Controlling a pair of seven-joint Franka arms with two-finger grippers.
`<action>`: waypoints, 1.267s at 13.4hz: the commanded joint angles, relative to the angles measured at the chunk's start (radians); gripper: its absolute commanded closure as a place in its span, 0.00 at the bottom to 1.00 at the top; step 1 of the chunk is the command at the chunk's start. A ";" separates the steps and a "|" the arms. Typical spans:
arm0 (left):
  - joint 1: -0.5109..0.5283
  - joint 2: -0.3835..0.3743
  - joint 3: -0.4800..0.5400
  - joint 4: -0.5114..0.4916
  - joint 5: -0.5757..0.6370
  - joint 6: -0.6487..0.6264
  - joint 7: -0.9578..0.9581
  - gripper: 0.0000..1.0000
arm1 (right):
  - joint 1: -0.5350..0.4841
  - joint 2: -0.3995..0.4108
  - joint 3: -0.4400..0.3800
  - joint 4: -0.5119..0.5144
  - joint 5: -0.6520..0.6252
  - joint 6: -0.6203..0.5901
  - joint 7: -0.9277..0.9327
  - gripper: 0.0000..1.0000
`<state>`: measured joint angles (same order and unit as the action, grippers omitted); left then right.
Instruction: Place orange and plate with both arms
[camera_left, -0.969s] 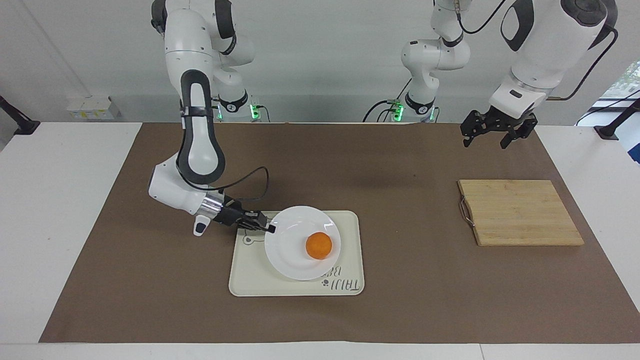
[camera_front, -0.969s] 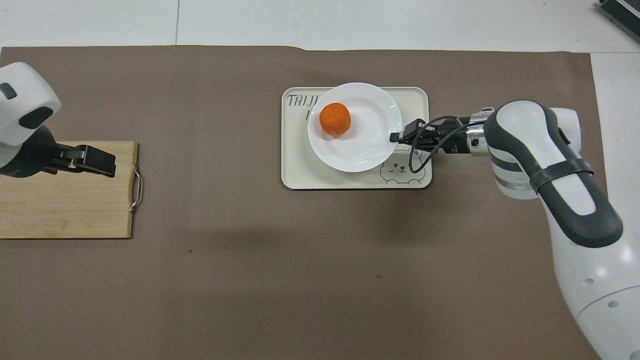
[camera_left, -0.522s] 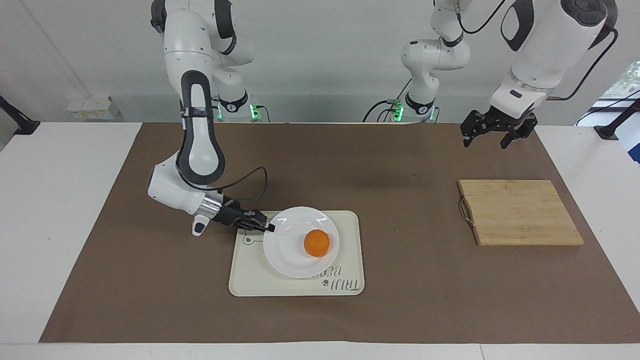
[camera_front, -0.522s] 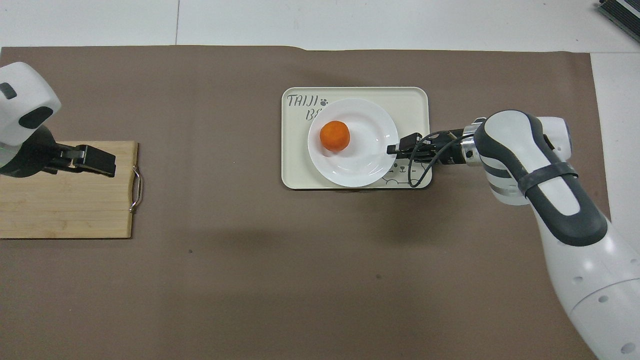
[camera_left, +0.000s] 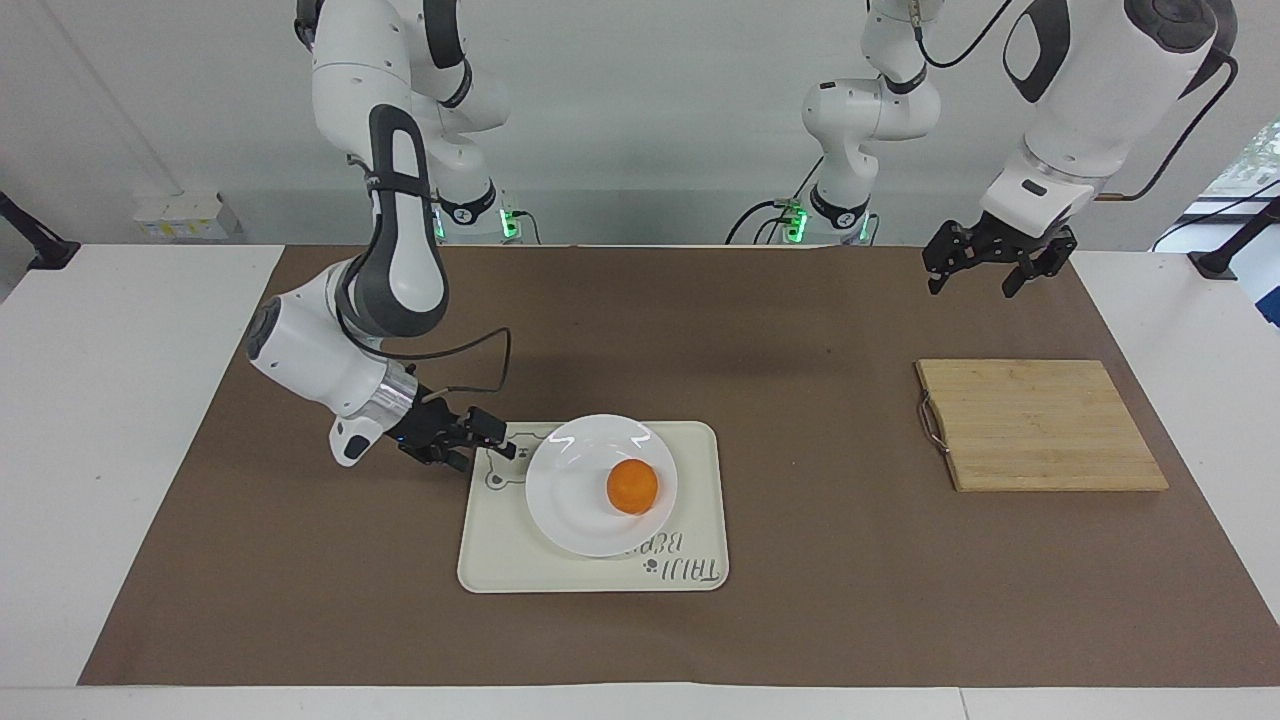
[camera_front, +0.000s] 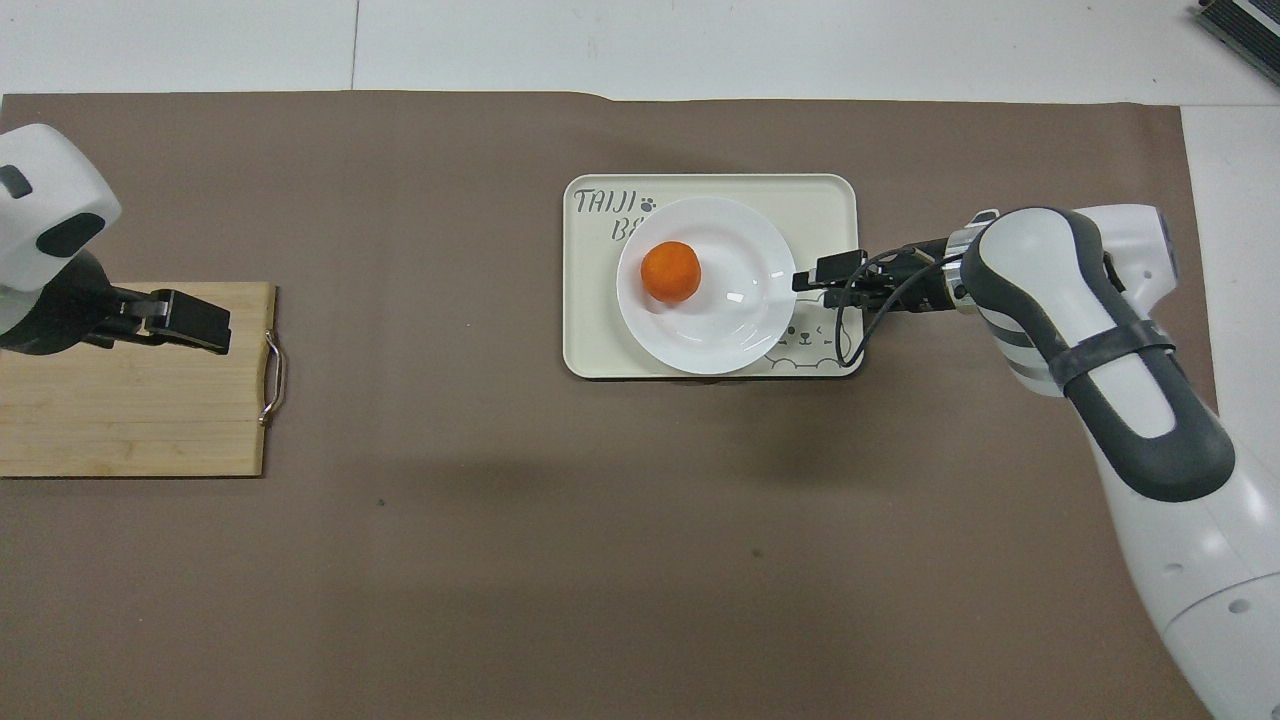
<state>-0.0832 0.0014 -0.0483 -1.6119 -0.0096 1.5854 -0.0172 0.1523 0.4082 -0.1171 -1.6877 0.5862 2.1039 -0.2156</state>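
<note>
on tray (camera_left: 500, 560): plate (camera_left: 570, 515), orange (camera_left: 632, 488); right gripper (camera_left: 497, 447) open

A robotics lab: two arms (camera_left: 385, 240) on bases at a white table (camera_left: 120, 420) with a brown mat (camera_left: 800, 620).

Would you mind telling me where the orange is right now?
The orange sits on the white plate, which rests on the cream tray mid-table, toward the right arm's end; in the overhead view it lies on the plate's part toward the left arm.
</note>
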 joint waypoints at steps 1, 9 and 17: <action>0.011 -0.021 -0.005 -0.019 0.008 0.008 0.002 0.00 | 0.009 -0.098 0.011 0.005 -0.216 -0.008 0.155 0.00; 0.010 -0.021 -0.005 -0.019 0.007 0.008 0.003 0.00 | -0.039 -0.333 -0.018 0.006 -0.388 -0.304 0.312 0.00; 0.010 -0.021 -0.005 -0.019 0.007 0.008 0.002 0.00 | -0.073 -0.436 -0.023 0.169 -0.560 -0.592 0.297 0.00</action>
<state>-0.0832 0.0014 -0.0482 -1.6119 -0.0096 1.5854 -0.0172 0.0838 -0.0367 -0.1480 -1.6009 0.0768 1.5879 0.0714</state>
